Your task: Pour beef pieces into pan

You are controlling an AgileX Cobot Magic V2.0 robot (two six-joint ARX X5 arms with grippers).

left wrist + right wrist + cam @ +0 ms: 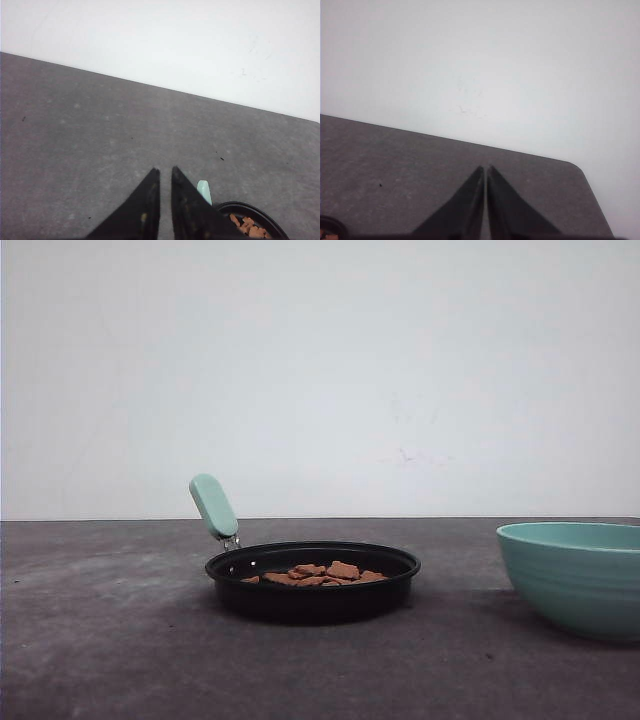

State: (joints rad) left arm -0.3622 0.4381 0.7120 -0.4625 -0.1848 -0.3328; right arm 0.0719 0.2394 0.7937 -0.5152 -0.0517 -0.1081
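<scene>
A round black pan point(312, 581) is seen in the front view, set flat on the dark grey table point(110, 640), a little left of the middle. Its pale green handle point(213, 505) is raised on a short metal neck and is tilted up and away toward the left. The beef pieces point(320, 574) are spread in a low heap on the floor of the pan, reddish-brown and flat, gathered toward the middle and the right of it. A ribbed teal bowl point(575, 575) is placed well apart from the pan at the right edge of the front view, upright, and partly cut off by the frame; what lies inside it cannot be told. A plain white wall point(320, 370) is seen behind the table. In the left wrist view the left gripper point(164, 172) is held above bare table, its two dark fingers point(145, 205) drawn close with only a thin slit left between the tips, and nothing is held between them; the pan's rim, part of the beef and the tip of the handle are seen just beside it. In the right wrist view the right gripper point(485, 169) is drawn nearly together as well, the tips almost touching, with nothing gripped, above bare table near a rounded corner of it.
</scene>
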